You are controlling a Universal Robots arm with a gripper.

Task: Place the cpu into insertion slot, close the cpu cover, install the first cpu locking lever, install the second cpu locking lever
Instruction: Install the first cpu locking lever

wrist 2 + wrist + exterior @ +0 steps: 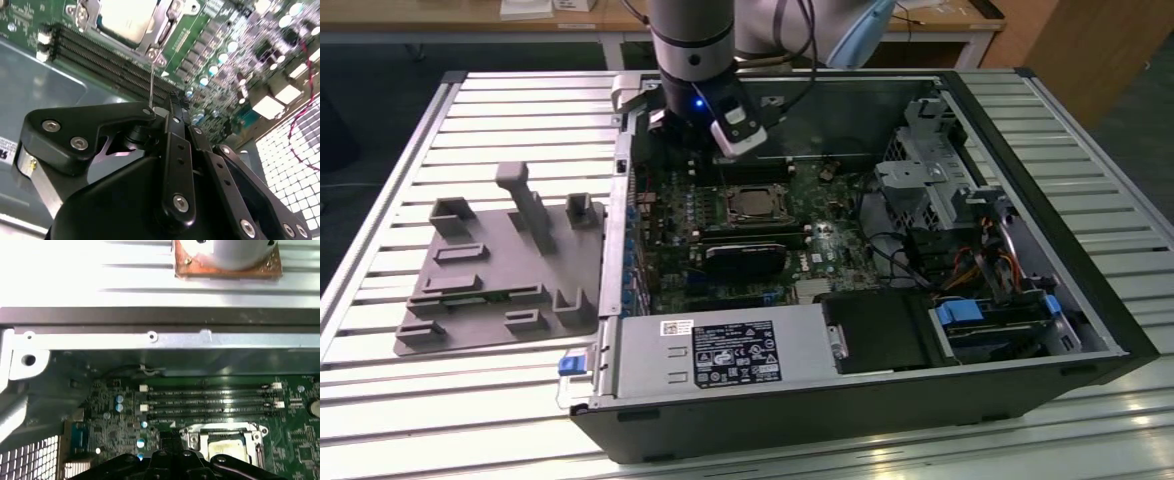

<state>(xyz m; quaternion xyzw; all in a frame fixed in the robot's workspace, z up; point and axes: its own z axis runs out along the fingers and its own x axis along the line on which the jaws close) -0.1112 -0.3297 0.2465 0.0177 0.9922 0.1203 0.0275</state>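
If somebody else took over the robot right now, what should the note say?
Gripper: over the motherboard, at the tip of a thin locking lever that stands raised beside the cpu.
The cpu is seated, with the cpu cover lying flat around it.
Done, as far as shows: chip in, cover closed.
Left: the raised lever is not locked down; the other lever's state I cannot tell.

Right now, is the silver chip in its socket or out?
In: the cpu lies flat and level, with the metal frame of the cpu cover around its edges.
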